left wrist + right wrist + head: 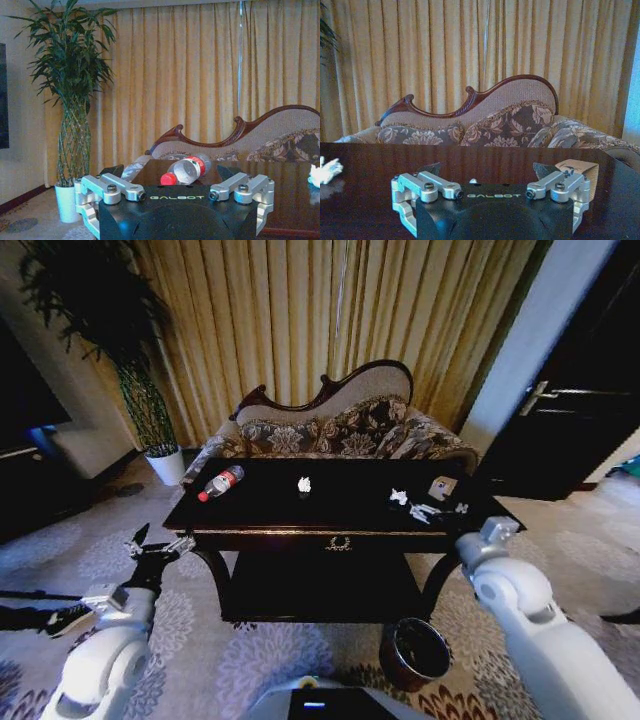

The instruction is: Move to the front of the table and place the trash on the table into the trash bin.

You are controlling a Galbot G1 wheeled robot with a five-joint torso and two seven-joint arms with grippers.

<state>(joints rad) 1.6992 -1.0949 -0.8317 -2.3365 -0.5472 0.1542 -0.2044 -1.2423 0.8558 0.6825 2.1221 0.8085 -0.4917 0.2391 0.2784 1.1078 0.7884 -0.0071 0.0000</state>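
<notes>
Nearest us, left to right: left gripper hangs off the left front corner of the dark glossy wooden worktop, its fingers spread wide, holding nothing. Small round reddish-brown trash bin sits on the floor by the worktop's right front leg. Right gripper sits at the right front edge, fingers spread wide too, empty, touching nothing.

On top, left to right: clear plastic bottle with red cap lying on its side near the left edge, white crumpled scrap mid-top, one more white scrap and a small pale packet at the right.

Risks as we see them:
- Bottle is round and on its side near the edge; a nudge from one finger could roll it off.
- Scraps are small and crumpled on a glossy top; fingers may slide over them or scatter them.
- Bin mouth is small and sits low under the right arm; a drop from the left could miss.
</notes>
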